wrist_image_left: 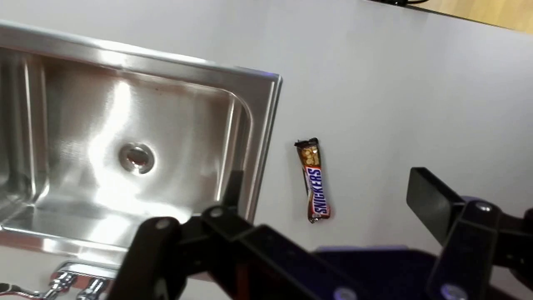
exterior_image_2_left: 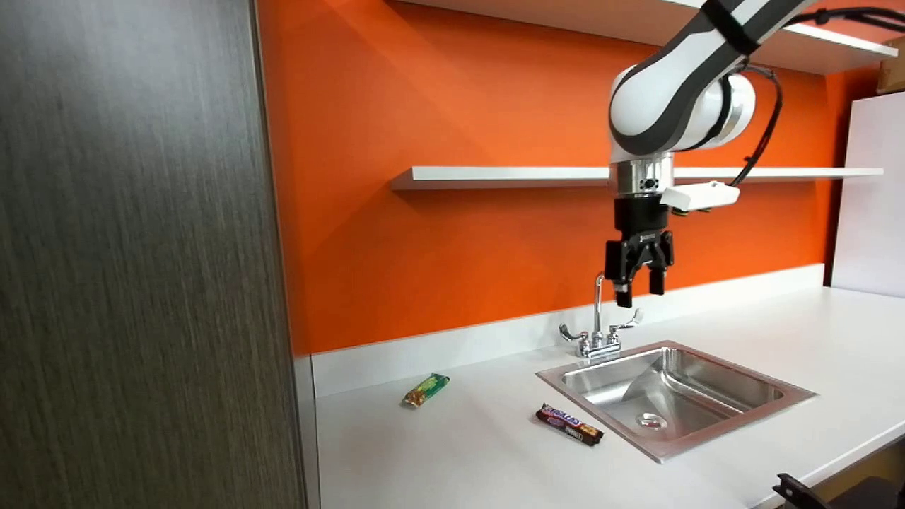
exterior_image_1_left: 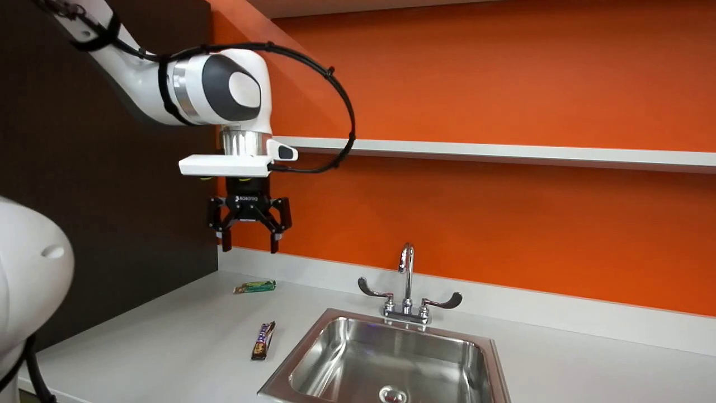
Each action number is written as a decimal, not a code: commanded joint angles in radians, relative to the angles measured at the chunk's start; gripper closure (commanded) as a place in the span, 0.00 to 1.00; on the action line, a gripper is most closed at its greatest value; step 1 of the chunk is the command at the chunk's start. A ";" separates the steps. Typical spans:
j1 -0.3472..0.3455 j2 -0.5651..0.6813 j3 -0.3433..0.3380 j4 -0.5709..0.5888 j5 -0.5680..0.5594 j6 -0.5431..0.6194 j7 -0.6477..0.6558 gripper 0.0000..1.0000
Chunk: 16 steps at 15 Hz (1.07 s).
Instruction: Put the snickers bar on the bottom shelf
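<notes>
The snickers bar (exterior_image_1_left: 263,340) lies flat on the white counter beside the sink. It also shows in an exterior view (exterior_image_2_left: 570,424) and, label up, in the wrist view (wrist_image_left: 315,185). My gripper (exterior_image_1_left: 250,244) is open and empty, pointing down, well above the counter; an exterior view shows it too (exterior_image_2_left: 640,290). In the wrist view the bar appears between the two spread fingers (wrist_image_left: 331,196), nearer the left finger, and nothing touches it. The bottom shelf (exterior_image_1_left: 503,152) is a long white board on the orange wall, also in an exterior view (exterior_image_2_left: 509,174). The arm hides part of it.
A green wrapped item (exterior_image_1_left: 255,287) lies near the back wall. The steel sink (exterior_image_2_left: 774,405) is set in the counter, with a tall faucet (exterior_image_1_left: 409,280) behind it. A dark panel (exterior_image_2_left: 141,247) closes one side. A higher shelf (exterior_image_2_left: 537,20) hangs above.
</notes>
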 commanded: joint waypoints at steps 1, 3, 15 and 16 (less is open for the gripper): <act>0.022 0.134 0.045 0.038 0.033 0.114 0.015 0.00; 0.025 0.209 0.061 0.051 0.029 0.188 0.016 0.00; 0.004 0.596 0.079 0.168 0.045 0.387 0.010 0.00; 0.002 0.622 0.081 0.177 0.051 0.397 0.006 0.00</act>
